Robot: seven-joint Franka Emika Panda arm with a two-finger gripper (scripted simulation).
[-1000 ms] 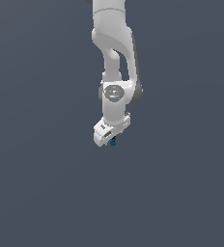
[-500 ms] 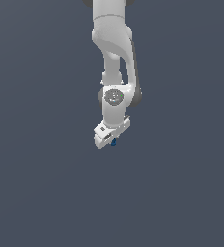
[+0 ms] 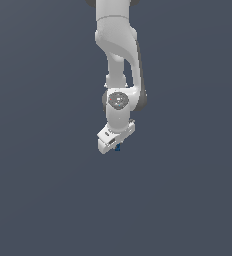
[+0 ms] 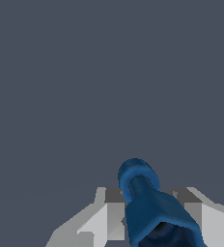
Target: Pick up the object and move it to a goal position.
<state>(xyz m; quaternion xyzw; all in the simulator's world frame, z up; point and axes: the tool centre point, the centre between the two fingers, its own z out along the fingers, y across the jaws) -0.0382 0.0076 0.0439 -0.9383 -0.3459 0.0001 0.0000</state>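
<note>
A small blue object (image 4: 150,207) with a rounded tip sits clamped between the two grey-white fingers (image 4: 104,219) of the gripper (image 4: 150,205), against a plain dark grey-blue background.

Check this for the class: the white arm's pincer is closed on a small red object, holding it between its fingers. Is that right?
Not quite. The object is blue, not red, as the wrist view shows. The rest stands: the white arm's pincer is closed on it, holding it between its fingers. In the exterior view only a blue speck shows.
</note>
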